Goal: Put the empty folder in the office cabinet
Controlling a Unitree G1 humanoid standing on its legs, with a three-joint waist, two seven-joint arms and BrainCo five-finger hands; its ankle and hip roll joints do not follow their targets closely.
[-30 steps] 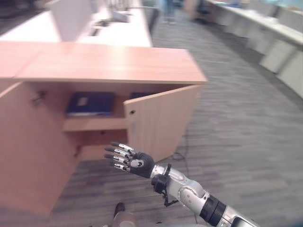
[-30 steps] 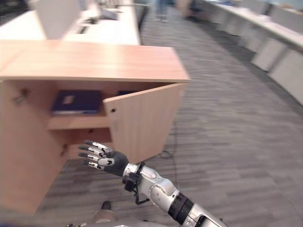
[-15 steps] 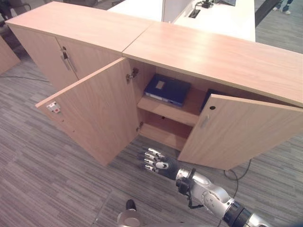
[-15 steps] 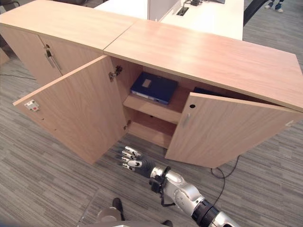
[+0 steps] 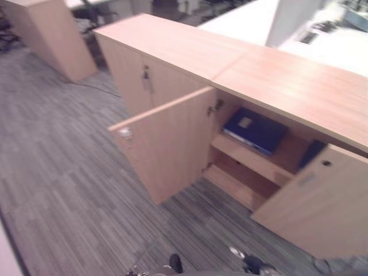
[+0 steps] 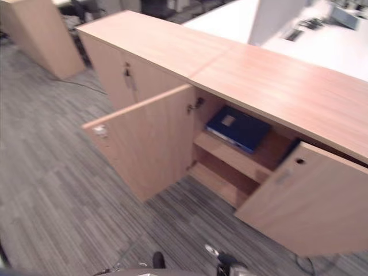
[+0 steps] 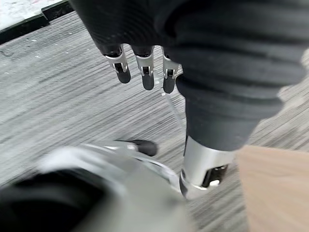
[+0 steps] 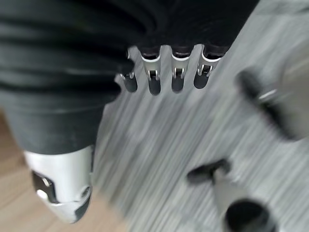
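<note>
Left robot hand (image 7: 145, 72) hangs over grey carpet (image 5: 57, 172), fingers straight and loose, holding nothing. Right robot hand (image 8: 164, 72) is the same: fingers relaxed, empty, carpet below it.

Blue folder (image 5: 256, 131) lies flat on the upper shelf (image 5: 253, 164) inside the office cabinet (image 6: 172, 46), so by my read the placing looks done.

Risks you should watch:
- Both doors stand open. Left door (image 5: 167, 149) swings well out over the carpet; turn or step near it and you may clip its edge.
- Right door (image 6: 305, 201) sits ajar; a push on it could jam against the dark thing (image 5: 313, 154) standing just behind it.

Hard to make out:
- That dark thing is mostly hidden by the right door; can't tell what it is.
- Lower shelf (image 6: 215, 181) is partly cut off by the doors.
- Can't tell whether the folder is actually empty.
</note>
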